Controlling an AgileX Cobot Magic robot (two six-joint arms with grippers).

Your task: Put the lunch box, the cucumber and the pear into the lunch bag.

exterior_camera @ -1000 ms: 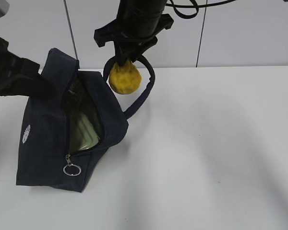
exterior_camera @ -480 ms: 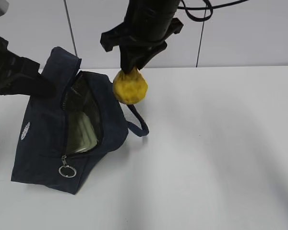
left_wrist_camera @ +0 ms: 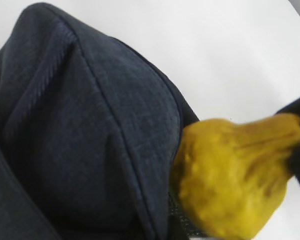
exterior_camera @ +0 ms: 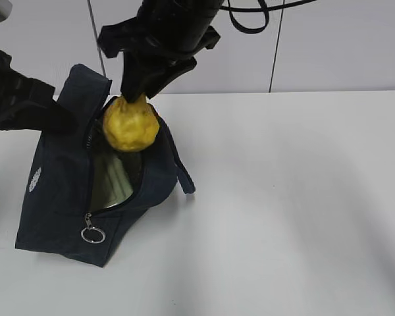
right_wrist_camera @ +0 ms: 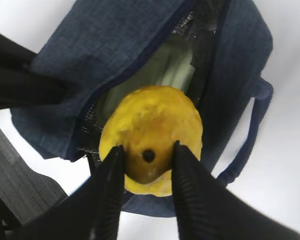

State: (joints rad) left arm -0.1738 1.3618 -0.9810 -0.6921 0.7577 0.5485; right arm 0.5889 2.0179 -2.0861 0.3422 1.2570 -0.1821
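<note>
**Over the bag mouth: pear held neck-up**

On the white bench (exterior_camera: 303,210), against a pale panelled wall with dark seams, lies the lunch bag (exterior_camera: 59,197) at the left edge, zipper open, silvery lining showing (a pale green lid inside). Right gripper (exterior_camera: 135,92): jaws clamped on the narrow neck of the pear (exterior_camera: 130,126), long axis vertical, neck up, bulb hanging at the opening. Left gripper: closed; that arm (exterior_camera: 20,99) meets the bag's upper left corner.
</note>
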